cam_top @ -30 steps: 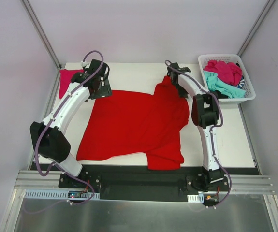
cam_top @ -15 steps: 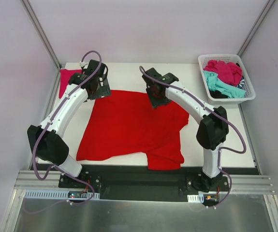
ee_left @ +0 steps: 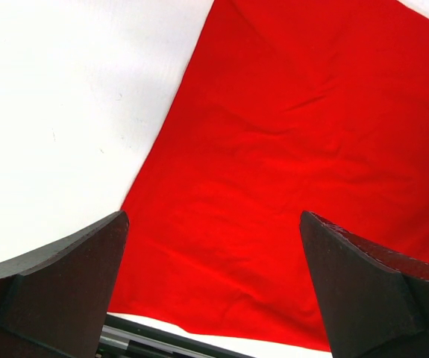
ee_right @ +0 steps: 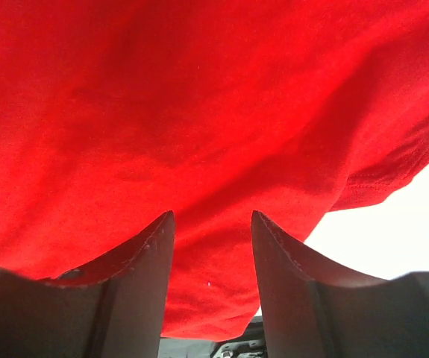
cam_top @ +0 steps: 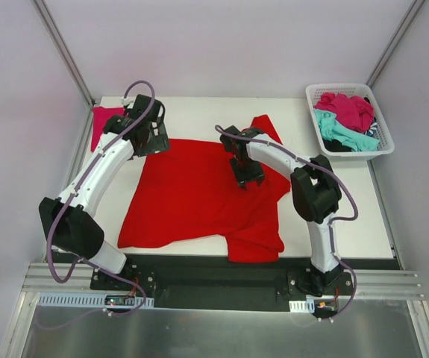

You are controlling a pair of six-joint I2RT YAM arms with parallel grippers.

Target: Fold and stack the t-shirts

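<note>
The red t-shirt [cam_top: 192,198] lay spread on the surface [cam_top: 356,212]. The left tool [cam_top: 151,140] hung over the shirt's far left corner, jaws spread wide and holding nothing. The right tool [cam_top: 248,176] stood over its far right part, jaws partly apart above the cloth.

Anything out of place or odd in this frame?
The red shirt lies skewed on the table, its near right corner drooping over the front edge onto the black base; one sleeve pokes out at the far side. The basket holds shirts in a loose heap. Nothing looks torn or spilled.
</note>
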